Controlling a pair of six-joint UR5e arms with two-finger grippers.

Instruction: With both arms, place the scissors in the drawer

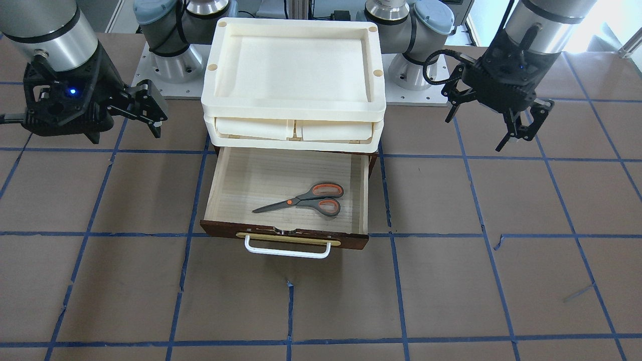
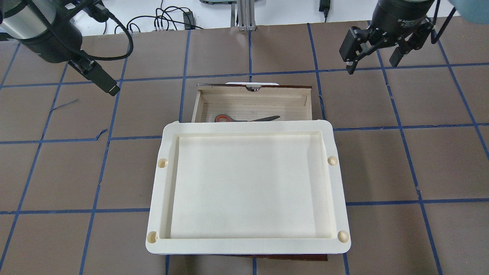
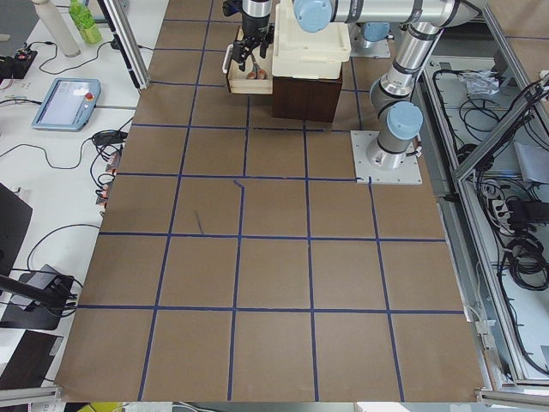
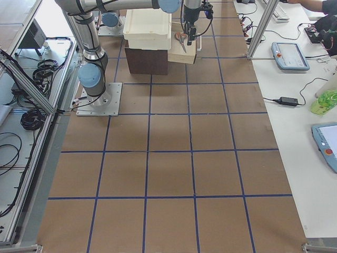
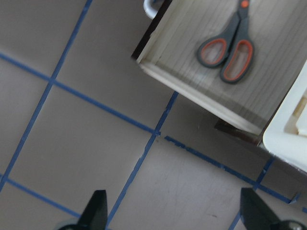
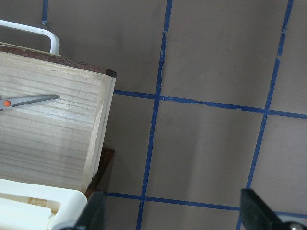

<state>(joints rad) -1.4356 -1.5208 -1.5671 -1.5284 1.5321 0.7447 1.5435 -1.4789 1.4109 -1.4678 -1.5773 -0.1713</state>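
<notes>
Left tool (image 5: pixel 175 214) spread | right tool (image 2: pixel 372 65) spread | scissors (image 1: pixel 306 199) grey-handled, orange-lined, in drawer (image 1: pixel 212 193)

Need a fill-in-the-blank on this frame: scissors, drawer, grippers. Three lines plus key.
1. The scissors lie flat inside the ____.
2. The bar handle on the front of the drawer is coloured ____.
3. The left gripper and the right gripper hang off to either side of the drawer, holding nothing, both with jaws ____.

Missing words: drawer; white; open.
</notes>
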